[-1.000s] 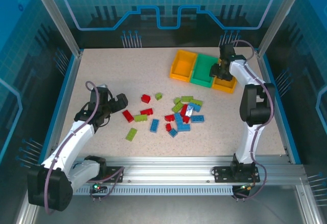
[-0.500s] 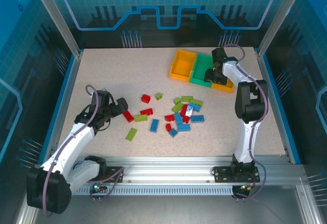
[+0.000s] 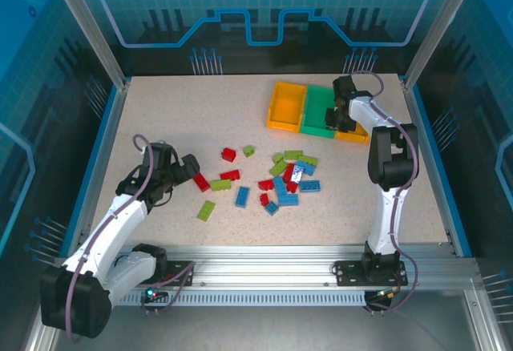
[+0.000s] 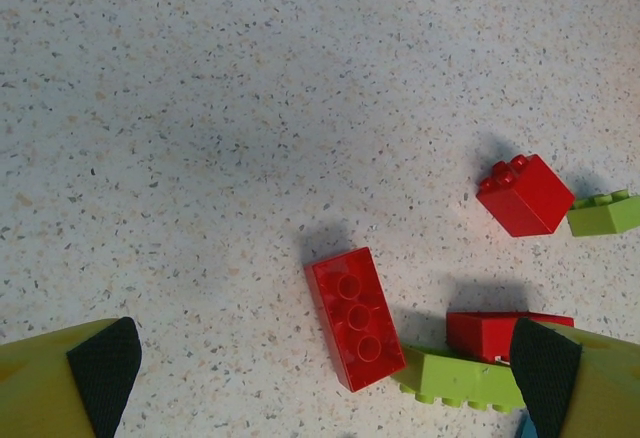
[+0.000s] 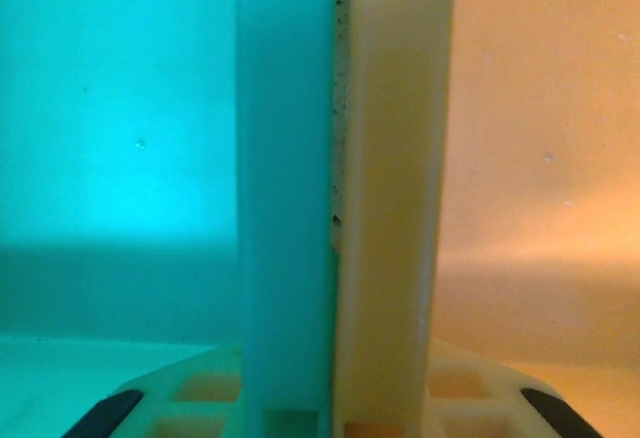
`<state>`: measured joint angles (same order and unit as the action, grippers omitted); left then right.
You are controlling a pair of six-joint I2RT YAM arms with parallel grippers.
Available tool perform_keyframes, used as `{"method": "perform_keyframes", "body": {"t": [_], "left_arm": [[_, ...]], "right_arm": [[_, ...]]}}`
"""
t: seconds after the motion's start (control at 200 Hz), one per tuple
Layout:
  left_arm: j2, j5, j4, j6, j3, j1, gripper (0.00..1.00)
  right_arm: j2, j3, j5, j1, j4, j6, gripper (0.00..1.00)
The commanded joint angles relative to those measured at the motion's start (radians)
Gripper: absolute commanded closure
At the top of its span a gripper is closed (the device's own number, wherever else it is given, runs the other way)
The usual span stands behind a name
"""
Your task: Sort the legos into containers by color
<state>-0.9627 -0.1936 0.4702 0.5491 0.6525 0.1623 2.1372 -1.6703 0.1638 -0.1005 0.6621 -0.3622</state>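
Top external view: small studded plastic bricks (image 3: 284, 179) in red, blue and lime green lie loose across the middle of the speckled worktop (image 3: 176, 110), the nearest just in front of the bins at the back right.
Bins: left orange-yellow rectangular plastic bin (image 3: 287, 104), green rectangular plastic bin (image 3: 315, 131) and right orange-yellow rectangular plastic bin (image 3: 357, 135) stand in a close row. The right arm covers much of the last one. The other two look empty from above.
Left pincer (image 3: 191, 173): well above the worktop at the left fringe of the scatter, just beside a long red brick (image 3: 200, 181).
Left wrist view: the left pincer (image 4: 325, 366) stands wide apart and grips nothing. Only its black pads (image 4: 105, 368) and yellow finger ends show, at the bottom corners. The long red brick (image 4: 357, 316) lies flat between them, clear of both.
Neighbouring bricks: a small red cube brick (image 4: 525, 195); a lime brick at the right edge (image 4: 605, 214), cut off; a second lime brick (image 4: 455, 378) against the long red brick's lower end; a second red brick (image 4: 495, 330), partly hidden by it and by the right-hand finger; a blue sliver at the bottom edge, too small to identify.
Right pincer (image 3: 334, 119): over the junction of the green bin and the right orange-yellow bin.
Right wrist view: two adjoining bin walls, green (image 5: 285, 188) and pale orange (image 5: 395, 188), run up the middle, close and blurred. The right pincer (image 5: 332, 416) straddles them. Its dark pad tips (image 5: 100, 416) barely show at the bottom corners, standing apart on either side. Contact with the walls cannot be made out.
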Motion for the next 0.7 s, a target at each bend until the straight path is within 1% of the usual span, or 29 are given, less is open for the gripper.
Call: {"method": "perform_keyframes", "body": {"t": [0.0,0.065,0.23,0.36,0.52,0.605,0.695], "left_arm": [[-0.008,-0.018,0.044,0.030,-0.008,0.014,0.01],[-0.033,-0.014,0.052,0.054,-0.011,0.022,0.01],[-0.100,0.009,0.055,0.137,-0.014,0.052,0.01],[-0.167,0.025,0.046,0.212,0.003,0.093,0.01],[-0.294,0.032,0.066,0.283,0.051,0.146,0.01],[-0.354,0.041,0.069,0.318,0.064,0.151,0.01],[-0.385,0.038,0.051,0.348,0.061,0.152,0.01]], "right_arm": [[-0.032,0.076,-0.028,-0.026,0.013,0.035,0.80],[-0.053,0.113,-0.037,-0.038,-0.007,0.043,0.82],[-0.091,0.171,-0.041,-0.068,-0.027,0.033,0.82],[-0.116,0.201,-0.035,-0.094,-0.038,0.019,0.82],[-0.136,0.220,-0.030,-0.122,-0.042,0.014,0.82],[-0.144,0.232,-0.030,-0.135,-0.050,0.013,0.83],[-0.152,0.249,-0.029,-0.145,-0.058,0.014,0.83]]}}
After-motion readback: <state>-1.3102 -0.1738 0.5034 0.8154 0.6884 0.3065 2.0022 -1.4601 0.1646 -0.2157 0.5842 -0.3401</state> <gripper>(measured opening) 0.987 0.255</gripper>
